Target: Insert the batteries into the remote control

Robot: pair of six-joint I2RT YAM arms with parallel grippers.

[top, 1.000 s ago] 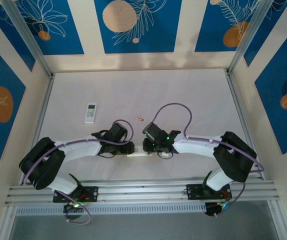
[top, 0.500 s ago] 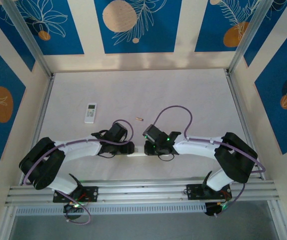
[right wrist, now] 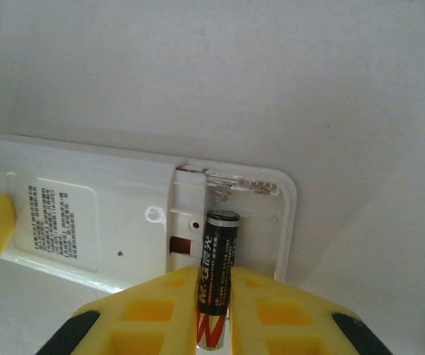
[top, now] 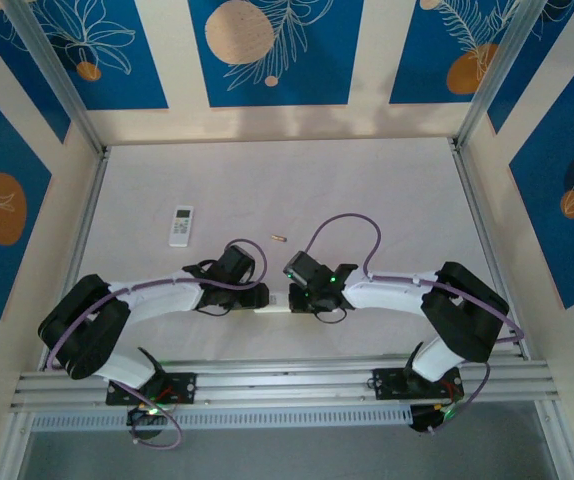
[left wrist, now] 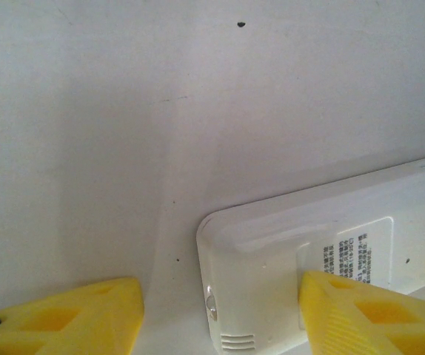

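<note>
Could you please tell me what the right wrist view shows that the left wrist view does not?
Right wrist: the right gripper shut on a battery, its end at the open compartment below the spring contacts. Left wrist: the open left gripper, one finger over the remote, and slots at its rounded end. Both: the white remote's back with its printed label, on the pale table.

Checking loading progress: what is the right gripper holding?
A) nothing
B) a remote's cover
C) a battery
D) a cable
C: in the right wrist view, the right gripper pinches a battery over the opened remote.
</note>
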